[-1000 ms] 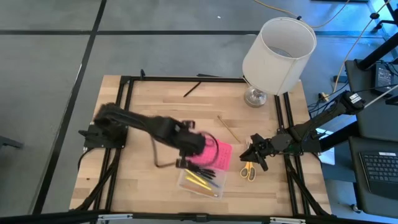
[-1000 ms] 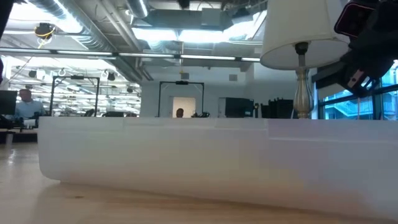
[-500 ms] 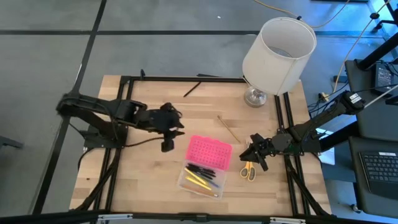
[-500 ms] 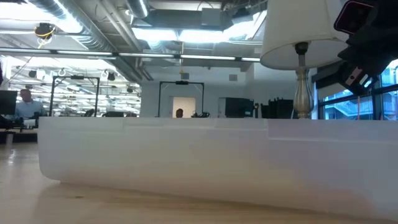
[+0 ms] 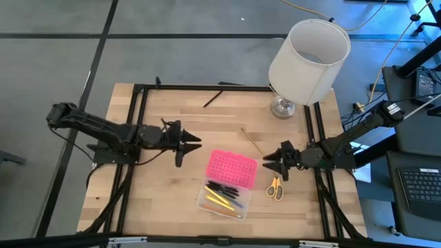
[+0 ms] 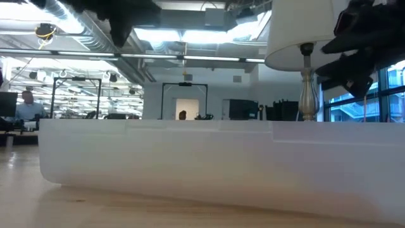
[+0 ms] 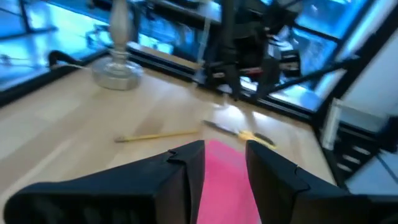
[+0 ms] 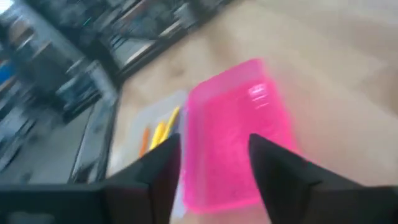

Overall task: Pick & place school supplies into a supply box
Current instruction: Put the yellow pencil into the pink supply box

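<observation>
The supply box [image 5: 226, 184], a flat clear plastic case with a bright pink dotted-grid lid, lies open on the light wooden tabletop [image 5: 165, 200]. Black and yellow pens and pencils [image 5: 222, 198] rest in its clear base. The left claw [image 5: 195, 142] hovers just beyond the lid's left edge, its fingers parted and empty. The right claw [image 5: 270, 162] hangs just beside the lid's right edge, its fingers spread and gripping nothing. Small scissors with yellow handles [image 5: 274, 187] lie flat on the tabletop just right of the box, below the right claw. A thin wood-brown pencil [image 5: 253, 142] lies apart from the box, between it and the white-shaded lamp [image 5: 307, 52].
</observation>
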`<state>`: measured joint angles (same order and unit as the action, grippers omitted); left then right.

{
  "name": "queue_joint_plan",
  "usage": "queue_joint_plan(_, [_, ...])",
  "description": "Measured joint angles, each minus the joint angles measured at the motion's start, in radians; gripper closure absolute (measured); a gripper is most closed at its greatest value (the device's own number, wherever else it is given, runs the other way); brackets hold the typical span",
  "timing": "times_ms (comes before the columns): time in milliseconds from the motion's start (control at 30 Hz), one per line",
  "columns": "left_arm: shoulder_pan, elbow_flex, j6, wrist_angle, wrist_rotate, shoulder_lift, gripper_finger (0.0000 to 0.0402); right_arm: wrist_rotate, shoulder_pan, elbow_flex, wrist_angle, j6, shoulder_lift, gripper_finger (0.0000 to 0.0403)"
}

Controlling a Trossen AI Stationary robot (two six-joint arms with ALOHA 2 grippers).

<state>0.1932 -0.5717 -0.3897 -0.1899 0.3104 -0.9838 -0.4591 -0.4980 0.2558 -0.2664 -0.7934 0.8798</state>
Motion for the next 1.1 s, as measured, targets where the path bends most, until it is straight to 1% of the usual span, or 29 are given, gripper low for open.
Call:
queue_joint_plan(67, [0.000,0.047,-0.007,-0.054,0.042,0.004,0.0295,-0.045,0.003,0.000,0.002,-0.014,0.000,0.0185])
queue_joint_plan(133, [0.000,0.072,-0.042,-0.059,0.060,0.003,0.0297,-0.038,0.002,0.000,-0.013,0.003,0.000,0.0165])
queue_joint_plan(200, [0.000,0.088,-0.081,-0.049,0.062,0.003,0.0297,-0.037,0.003,0.006,-0.029,0.009,0.000,0.0154])
queue_joint_plan(267, [0.000,0.103,-0.109,-0.046,0.062,0.003,0.0296,-0.037,0.020,0.031,-0.013,0.015,0.000,0.0150])
queue_joint_plan(333, [0.000,0.112,-0.137,-0.044,0.062,0.003,0.0294,-0.037,0.054,0.077,0.038,0.017,0.002,0.0150])
queue_joint_plan(400, [0.000,0.114,-0.148,-0.045,0.063,0.003,0.0293,-0.030,0.099,0.139,0.135,0.017,0.015,0.0154])
queue_joint_plan(500, [0.000,0.114,-0.148,-0.046,0.063,0.003,0.0293,0.019,0.186,0.245,0.274,0.013,0.058,0.0165])
queue_joint_plan(600, [0.000,0.114,-0.148,-0.046,0.064,0.003,0.0295,0.075,0.286,0.349,0.400,0.010,0.130,0.0176])
queue_joint_plan(733, [0.000,0.114,-0.147,-0.046,0.064,0.003,0.0295,0.226,0.429,0.466,0.545,0.042,0.263,0.0187])
queue_joint_plan(867, [0.000,0.114,-0.147,-0.046,0.063,0.003,0.0293,0.343,0.537,0.539,0.604,0.119,0.412,0.0190])
queue_joint_plan(967, [0.000,0.114,-0.147,-0.046,0.063,0.003,0.0295,0.371,0.591,0.586,0.603,0.171,0.514,0.0190])
queue_joint_plan(1100, [0.000,0.114,-0.147,-0.046,0.063,0.003,0.0297,0.376,0.653,0.658,0.603,0.223,0.627,0.0190])
